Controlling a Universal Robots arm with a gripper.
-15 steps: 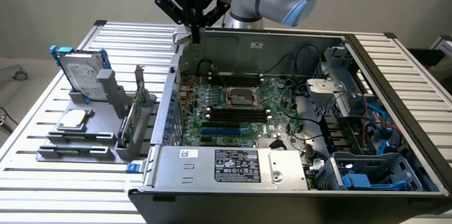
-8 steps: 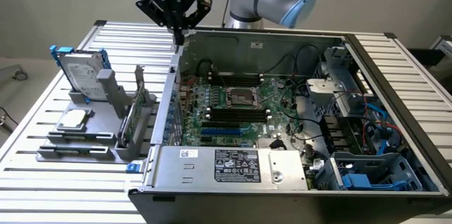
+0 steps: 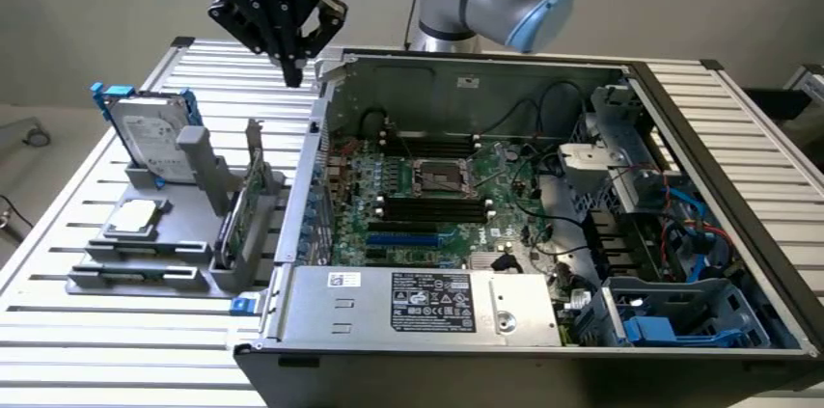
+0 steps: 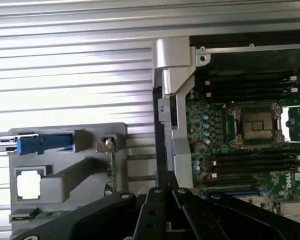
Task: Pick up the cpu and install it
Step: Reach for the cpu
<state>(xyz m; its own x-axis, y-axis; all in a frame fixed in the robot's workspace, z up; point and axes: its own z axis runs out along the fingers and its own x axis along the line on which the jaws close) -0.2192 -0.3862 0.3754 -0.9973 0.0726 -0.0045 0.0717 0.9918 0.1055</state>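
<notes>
The cpu (image 3: pixel 135 218), a small flat silver square, lies on the grey holder (image 3: pixel 135 273) on the exterior view's left, outside the computer case. In the wrist view the cpu (image 4: pixel 29 184) shows pale and bright in its recess. My gripper (image 3: pixel 293 68) hangs above the slatted table, behind the holder and just outside the case's far left corner. Its fingers are shut with nothing between them. The black gripper (image 4: pixel 165 196) is closed in the wrist view too. The motherboard's metal-framed socket (image 3: pixel 438 176) sits open in the middle of the board, and its socket (image 4: pixel 255 125) looks empty.
A hard drive (image 3: pixel 152 130) with blue rails stands upright at the back of the holder. A card (image 3: pixel 238 220) stands on edge beside the case wall (image 3: pixel 309 176). The open case holds cables, a power supply (image 3: pixel 438 302) and blue drive bays (image 3: pixel 682 316).
</notes>
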